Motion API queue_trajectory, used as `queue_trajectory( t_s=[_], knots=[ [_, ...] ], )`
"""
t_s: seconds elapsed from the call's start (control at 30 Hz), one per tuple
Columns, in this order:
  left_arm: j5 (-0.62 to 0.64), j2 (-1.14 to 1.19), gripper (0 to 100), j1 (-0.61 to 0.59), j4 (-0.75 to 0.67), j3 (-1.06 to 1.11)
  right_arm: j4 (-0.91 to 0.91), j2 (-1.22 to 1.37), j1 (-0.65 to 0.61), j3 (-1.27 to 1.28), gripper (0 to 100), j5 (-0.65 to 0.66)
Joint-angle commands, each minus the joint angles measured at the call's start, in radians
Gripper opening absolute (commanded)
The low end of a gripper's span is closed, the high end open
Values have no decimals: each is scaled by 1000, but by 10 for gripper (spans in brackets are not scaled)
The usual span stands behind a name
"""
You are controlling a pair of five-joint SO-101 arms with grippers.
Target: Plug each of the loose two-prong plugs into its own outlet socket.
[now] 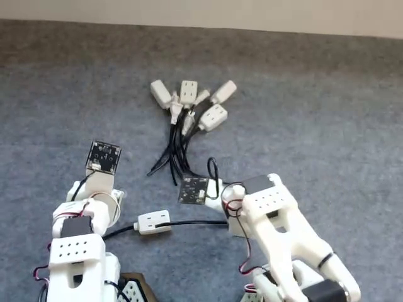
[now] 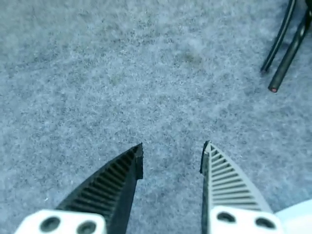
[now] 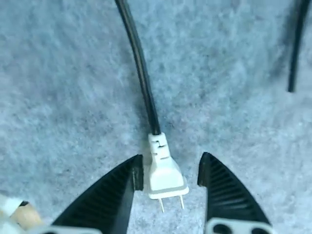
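Although a bundle of white sockets [image 1: 189, 100] and black cords is heaped at the far side of the carpet [image 1: 327, 126], how many are already joined there cannot be told. One two-prong plug [image 3: 163, 170] is seen lying flat and unplugged between the parted fingers of the right gripper [image 3: 171, 157], not yet clamped. The left gripper [image 2: 171, 146] is held half open over bare carpet with nothing in it. A single socket [image 1: 153, 221], seemingly unfilled, is found between the arms, so most of the work is judged outstanding.

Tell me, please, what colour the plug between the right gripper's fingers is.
White plug, black cord; the right wrist view shows it best.
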Motion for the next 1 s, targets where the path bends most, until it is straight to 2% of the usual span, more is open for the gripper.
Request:
queue_trajectory(
  t_s=[0.0, 0.1, 0.3, 0.53, 0.67, 0.97],
  knots=[
    [-9, 4, 204, 19, -14, -2, -35, 97, -27, -50, 190, 14],
    [-9, 4, 204, 19, -14, -1, -53, 182, -48, -54, 168, 14],
    [-9, 4, 204, 19, -14, -1, -99, 274, -51, -61, 7, -28],
    [-9, 4, 204, 19, -14, -1, -127, 274, -47, -68, 5, -175],
    [-9, 4, 204, 19, -14, -1, -76, 259, -31, -199, 5, -390],
    [-9, -4, 204, 21, -14, -15, 371, 130, 10, -754, 5, -876]
  ],
)
